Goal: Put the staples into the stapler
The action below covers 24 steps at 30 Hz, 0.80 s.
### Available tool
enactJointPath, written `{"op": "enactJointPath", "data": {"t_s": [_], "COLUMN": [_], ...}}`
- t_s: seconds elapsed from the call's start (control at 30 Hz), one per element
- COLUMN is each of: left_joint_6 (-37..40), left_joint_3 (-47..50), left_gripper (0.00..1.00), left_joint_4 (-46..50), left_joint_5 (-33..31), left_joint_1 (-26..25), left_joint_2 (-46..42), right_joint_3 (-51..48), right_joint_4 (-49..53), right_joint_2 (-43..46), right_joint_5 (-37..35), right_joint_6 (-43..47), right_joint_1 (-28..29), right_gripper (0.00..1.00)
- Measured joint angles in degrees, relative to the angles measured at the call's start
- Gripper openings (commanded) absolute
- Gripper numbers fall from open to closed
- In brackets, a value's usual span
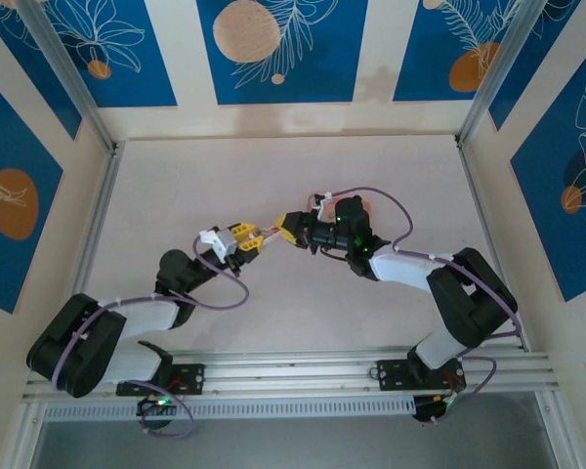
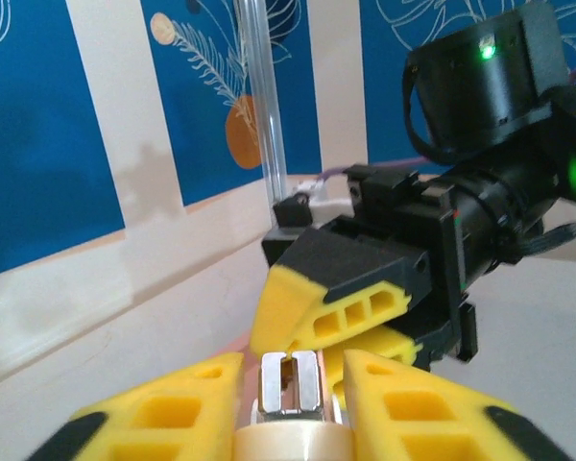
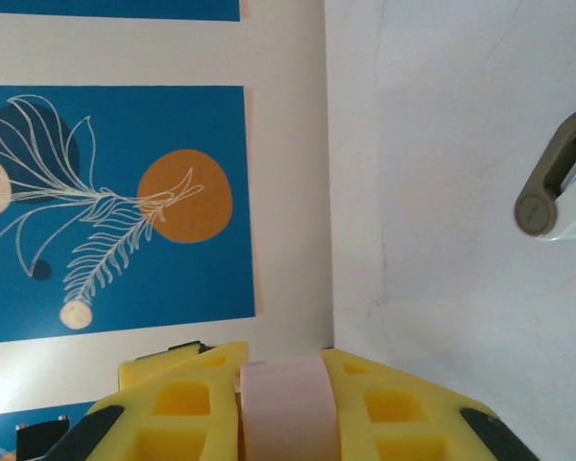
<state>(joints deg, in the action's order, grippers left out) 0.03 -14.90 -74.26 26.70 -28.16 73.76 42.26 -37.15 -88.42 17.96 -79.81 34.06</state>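
Left tool (image 1: 257,240) is clamped on a little cream plastic stapler (image 2: 288,389) over the middle of the white desk (image 1: 273,176). Right tool (image 3: 283,360), tip to tip with it, pinches a pale pink piece (image 3: 283,413) (can't tell if any staples sit in the stapler's metal channel).

Blk/white build: left arm (image 1: 142,322), right arm (image 1: 410,266), purple cables (image 1: 410,215).
Left end effector (image 1: 257,239) & right end effector (image 1: 280,233): yellow fingers (image 2: 394,403), blk at the base.

Our left hand (image 1: 259,241) and right hand (image 1: 283,233) meet tip to tip over the middle of the desk (image 1: 273,166). The pale stapler (image 2: 288,384) bridges them, so we cannot pass between. Beyond, the desk lies open up to the walls (image 1: 283,117).
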Motion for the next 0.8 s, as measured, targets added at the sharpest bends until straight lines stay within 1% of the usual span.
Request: {"op": "enactJointPath", "data": {"t_s": [0.03,0.13,0.37,0.47,0.53,0.63,0.8], "left_joint_6": [-0.1,-0.6,-1.2,-1.7,-2.1,-2.1,-2.1], "left_joint_3": [0.0,-0.8,-4.7,-6.8,-9.6,-13.9,-16.6], "left_gripper": [0.54,0.58,0.57,0.56,0.56,0.56,0.57], "left_joint_4": [1.3,6.8,22.2,31.0,38.9,48.8,58.1], "left_joint_5": [-0.3,-0.3,0.9,0.3,-1.0,-2.0,-1.6], "left_joint_1": [0.0,-0.2,-0.2,-0.2,-0.4,-0.5,-0.7], "left_joint_2": [-0.3,-2.1,-7.0,-8.7,-9.4,-9.7,-10.2], "right_joint_3": [0.0,0.3,2.4,4.4,5.7,6.7,8.4], "right_joint_4": [2.3,9.6,25.1,31.5,34.8,37.7,39.5], "right_joint_2": [1.3,5.2,12.4,12.8,12.8,12.8,11.4], "right_joint_5": [-1.1,-4.9,-15.9,-20.5,-23.5,-25.9,-24.9], "right_joint_6": [1.9,8.5,25.2,31.9,36.2,41.5,46.4], "right_joint_1": [-0.2,-0.9,-0.3,1.2,3.0,5.5,6.6], "right_gripper": [0.16,0.16,0.16,0.16,0.16,0.16,0.16]}}
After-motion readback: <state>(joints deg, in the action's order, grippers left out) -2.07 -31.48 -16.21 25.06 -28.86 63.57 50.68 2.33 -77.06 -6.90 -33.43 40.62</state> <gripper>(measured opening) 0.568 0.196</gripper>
